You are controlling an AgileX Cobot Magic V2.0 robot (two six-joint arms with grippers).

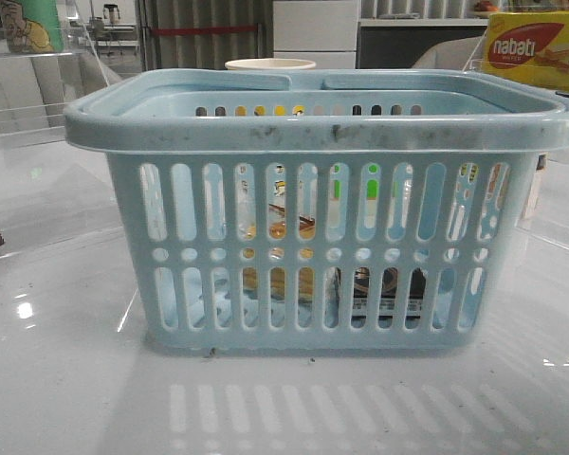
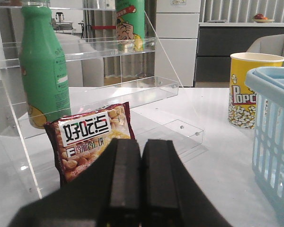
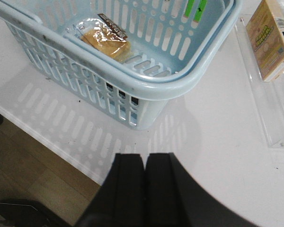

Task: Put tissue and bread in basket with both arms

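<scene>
The pale blue basket [image 1: 322, 123] fills the middle of the front view. The bread [image 3: 106, 41], golden in a clear bag with a dark label strip, lies on the basket's floor and shows through the slots as bread [image 1: 278, 284]. Beside it, low in the basket, the dark tissue [image 1: 390, 289] shows through the slots. My left gripper [image 2: 141, 142] is shut and empty, off to the side of the basket [image 2: 274, 142]. Outside the basket [image 3: 146, 87], near the table's edge, my right gripper [image 3: 144, 158] is shut with nothing in it. Neither gripper shows in the front view.
A brown snack bag [image 2: 92, 137] leans on a clear acrylic shelf [image 2: 132, 92] holding a green bottle [image 2: 42, 71]. A yellow popcorn cup [image 2: 253, 90] stands behind the basket. A nabati box [image 1: 536, 49] sits at back right, and a tan box [image 3: 270, 35] rests on an acrylic tray. The table edge [image 3: 52, 142] drops to wooden floor.
</scene>
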